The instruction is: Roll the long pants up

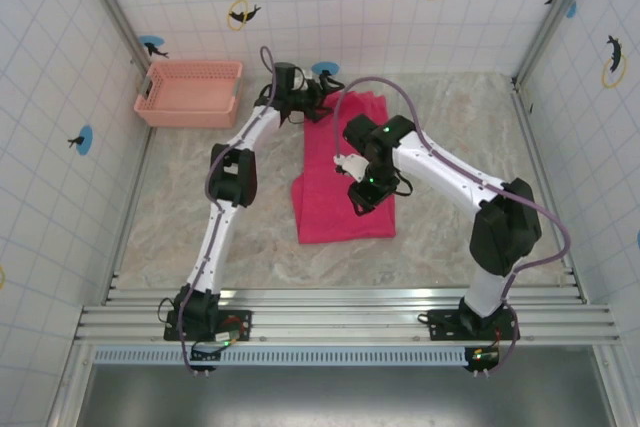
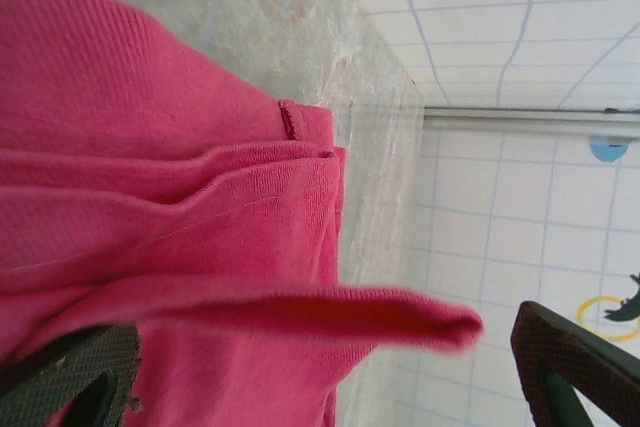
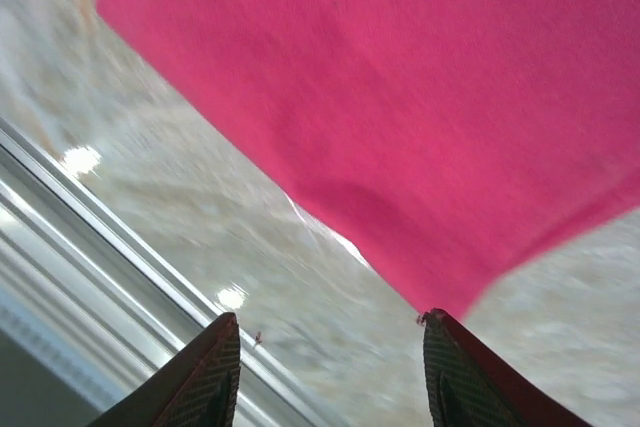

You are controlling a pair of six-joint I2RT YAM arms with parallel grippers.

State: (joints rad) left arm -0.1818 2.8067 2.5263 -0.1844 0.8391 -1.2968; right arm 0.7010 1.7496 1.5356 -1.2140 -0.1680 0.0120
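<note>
Locating the pants [image 1: 325, 212]: where do they lie? (A)
On the table [image 1: 160, 217], near its middle, folded into a long flat strip. One end points to the far wall, the other to the near rail. (B)
State of the left gripper [image 1: 322, 100]? (A)
At the strip's far end, jaws spread wide. A raised fold of cloth stands between its fingers [image 2: 80, 377], unpinched. (B)
And the right gripper [image 1: 360, 195]? (A)
Over the strip's near half, jaws apart, nothing between them. One finger [image 3: 455, 367] sits close to the cloth's edge; it is not touching the cloth. (B)
Other items? (A)
A basket [image 1: 190, 92] at the far left corner, well apart from the pants. (B)
</note>
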